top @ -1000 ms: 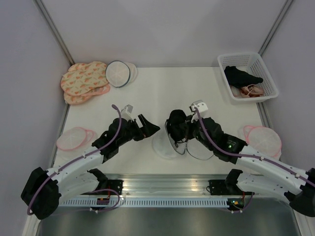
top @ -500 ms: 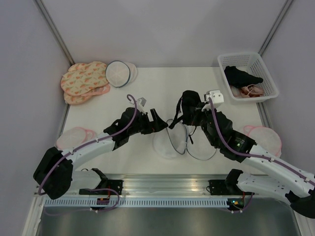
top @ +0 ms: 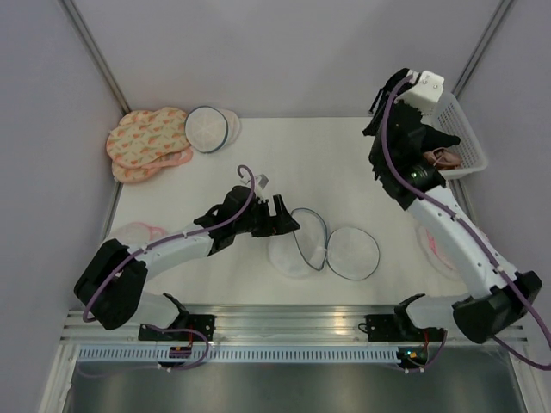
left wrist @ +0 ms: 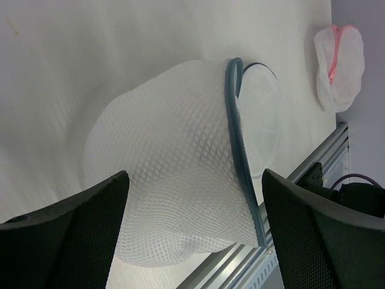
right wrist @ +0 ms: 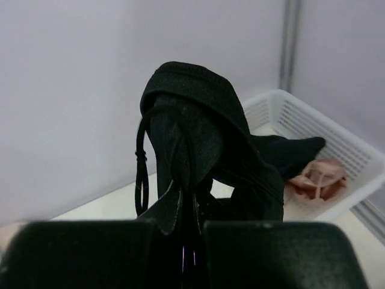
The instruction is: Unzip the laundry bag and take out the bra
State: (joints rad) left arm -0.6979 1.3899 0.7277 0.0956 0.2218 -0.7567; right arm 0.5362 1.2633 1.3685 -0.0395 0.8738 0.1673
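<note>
The right claw (right wrist: pixel 183 244) is clamped tight on the bra (right wrist: pixel 192 120) and holds it high above the desk (top: pixel 284 155). The black fabric bunches up past the fingers, and a thin strap (right wrist: pixel 141 174) loops down beside them. Ahead of this claw and off to one side sits a white basket (right wrist: pixel 343 147) with a dark garment and a pink-beige one inside.

The bra looks light, soft and limp, so it should drape and swing rather than keep its shape. The bunched cup fabric seems the safer hold, since a strap alone could stretch or snag.

The left claw (left wrist: pixel 194 198) is spread wide, low over the desk. The laundry bag (left wrist: pixel 168 180) lies between and just beyond its fingers, with its grey zipper rim (left wrist: pixel 237 150) open. The mesh appears empty, and would likely slide or collapse under a push.
</note>
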